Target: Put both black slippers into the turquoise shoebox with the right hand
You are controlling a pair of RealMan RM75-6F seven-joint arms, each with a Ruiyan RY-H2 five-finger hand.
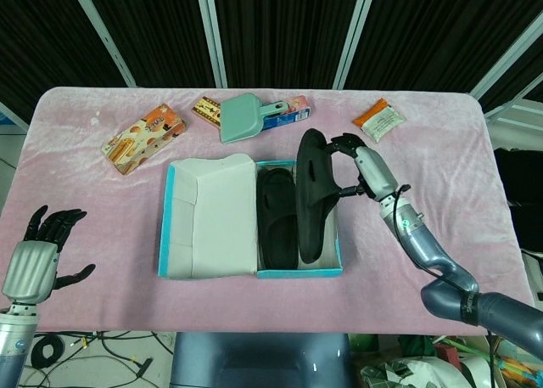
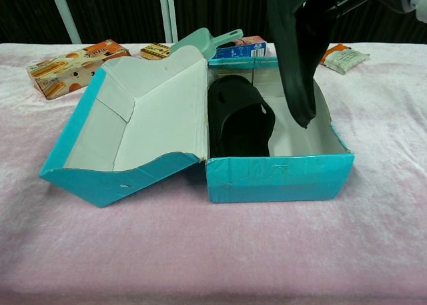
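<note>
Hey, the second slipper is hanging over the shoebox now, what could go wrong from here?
The right hand holds the second slipper tilted on edge above the shoebox, so it may land standing on its side or on top of the first slipper already inside. The free slot beside that slipper looks narrow, so the slipper could catch on the box's right wall. The hand grips only one end, so the slipper could swing or slip.
</note>
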